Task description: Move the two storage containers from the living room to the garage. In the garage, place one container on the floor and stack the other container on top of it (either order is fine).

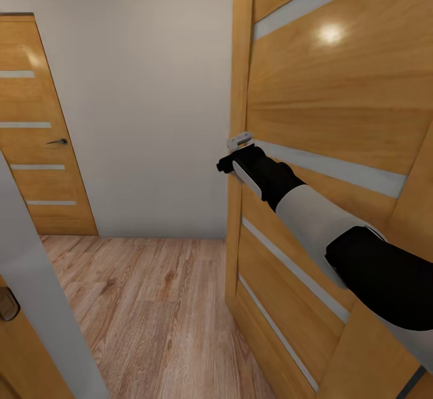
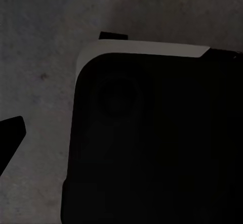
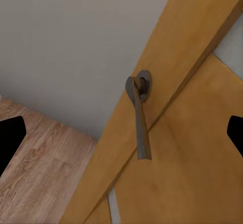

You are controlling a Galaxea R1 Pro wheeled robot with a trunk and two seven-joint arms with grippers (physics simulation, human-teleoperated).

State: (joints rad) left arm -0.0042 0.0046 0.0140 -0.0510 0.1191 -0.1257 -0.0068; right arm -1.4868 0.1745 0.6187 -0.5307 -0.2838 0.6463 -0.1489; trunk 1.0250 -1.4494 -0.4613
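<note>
The two storage containers are out of view. My right gripper reaches forward to the free edge of an open wooden door, right at its metal handle. In the right wrist view the grey lever handle hangs just ahead of the right gripper, whose dark fingertips stand wide apart at the picture's edges, open and empty. In the left wrist view one dark fingertip sits far out, over a dim grey speckled surface and a dark rounded part of the robot.
Light wood-plank floor runs ahead to a plain cream wall. A closed wooden door with a dark handle stands at the far left. A white door frame crosses the near left corner.
</note>
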